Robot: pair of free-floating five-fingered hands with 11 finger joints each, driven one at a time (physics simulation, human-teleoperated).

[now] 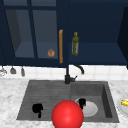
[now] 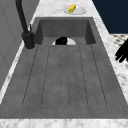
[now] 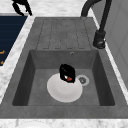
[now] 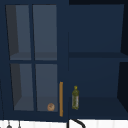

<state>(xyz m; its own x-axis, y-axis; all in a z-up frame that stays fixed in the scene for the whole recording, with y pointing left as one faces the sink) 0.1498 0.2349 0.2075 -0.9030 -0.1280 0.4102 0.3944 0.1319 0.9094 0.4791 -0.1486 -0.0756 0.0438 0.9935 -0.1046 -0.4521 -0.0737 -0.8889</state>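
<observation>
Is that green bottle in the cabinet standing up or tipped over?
Upright. The bottle stands on the open shelf with its neck pointing straight up, in the front and upper views alike.

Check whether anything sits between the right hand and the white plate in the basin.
A small red thing shows at the fingers, over the plate. The right hand is down in the basin directly over the white plate, at its far rim beside the drain; contact cannot be told. The left hand hangs over the draining board's front edge.

place: kitchen | evid: sink (image 1: 110, 100) w/ faucet (image 1: 68, 75), marble counter (image 1: 10, 100), wall cabinet (image 4: 32, 15), oil bottle (image 4: 75, 98)
</observation>
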